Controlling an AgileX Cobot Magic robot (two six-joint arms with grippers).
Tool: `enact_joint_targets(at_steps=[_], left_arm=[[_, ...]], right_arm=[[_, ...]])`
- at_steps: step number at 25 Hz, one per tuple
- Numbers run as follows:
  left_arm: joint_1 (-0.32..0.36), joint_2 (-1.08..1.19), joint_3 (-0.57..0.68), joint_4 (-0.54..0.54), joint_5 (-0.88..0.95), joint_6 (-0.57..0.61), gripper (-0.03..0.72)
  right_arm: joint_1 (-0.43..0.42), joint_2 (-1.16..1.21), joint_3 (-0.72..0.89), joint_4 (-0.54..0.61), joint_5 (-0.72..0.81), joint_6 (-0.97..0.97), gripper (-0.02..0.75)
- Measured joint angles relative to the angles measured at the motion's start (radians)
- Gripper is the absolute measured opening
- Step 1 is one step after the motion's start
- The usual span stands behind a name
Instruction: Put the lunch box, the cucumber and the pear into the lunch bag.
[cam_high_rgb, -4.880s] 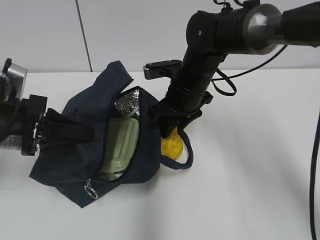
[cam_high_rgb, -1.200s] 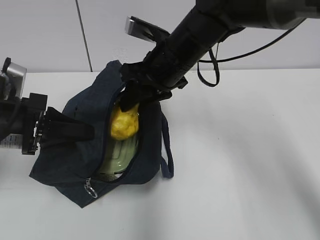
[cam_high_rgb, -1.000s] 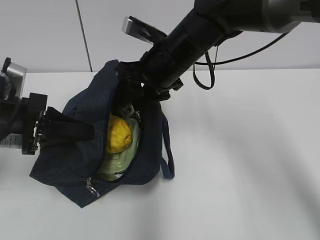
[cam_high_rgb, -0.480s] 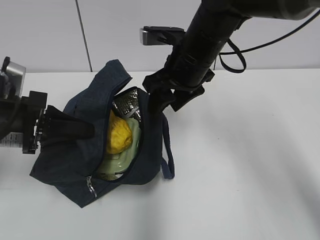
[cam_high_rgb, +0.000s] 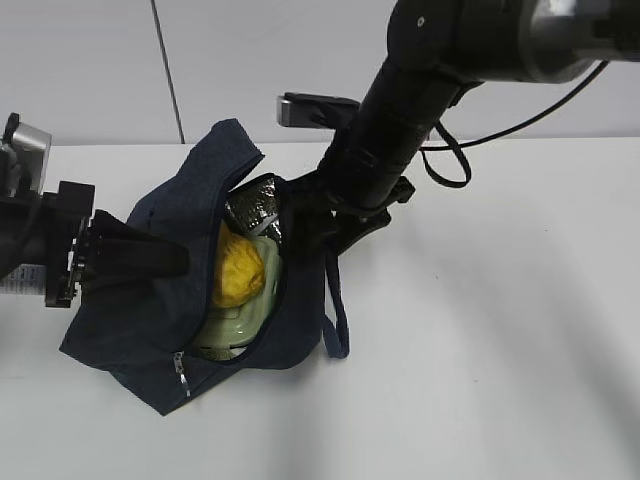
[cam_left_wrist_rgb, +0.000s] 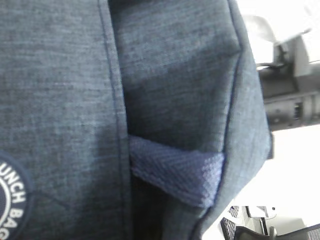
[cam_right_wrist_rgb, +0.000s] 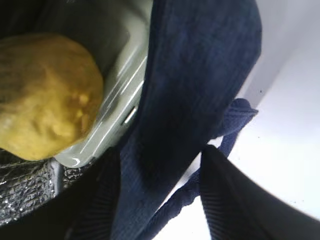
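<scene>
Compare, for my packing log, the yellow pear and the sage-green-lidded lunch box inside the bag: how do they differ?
The bumpy yellow pear is rounded and blotchy; the pale sage-green-lidded lunch box is smooth, glossy and rectangular. The pear looks smaller and rests on top, the lunch box beneath it. Both sit inside the open dark navy fabric lunch bag, free of either claw.

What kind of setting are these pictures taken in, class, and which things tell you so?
Probably a robot test bench in a lab, not a kitchen. A bare white table stands against a plain white wall, and two black robot arms work over a lunch bag holding a pear and a lunch box.
</scene>
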Motion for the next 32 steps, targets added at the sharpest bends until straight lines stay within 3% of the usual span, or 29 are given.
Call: enact_joint_targets(at_steps=[12,14,21,32], left_arm=[[0.0,0.0,0.0,-0.002,-0.002,0.0,0.001],[0.0,0.0,0.0,-0.003,-0.002,0.0,0.001],[0.0,0.0,0.0,-0.005,-0.006,0.0,0.001],[0.0,0.0,-0.001,-0.015,0.021,0.0,0.001]], right_arm=[[0.0,0.08,0.002,0.022,-0.008,0.0,0.4],[0.0,0.095,0.002,0.031,-0.008,0.0,0.364],[0.0,0.102,0.002,0.035,-0.008,0.0,0.022],[0.0,-0.036,0.004,-0.09,0.04,0.0,0.008]])
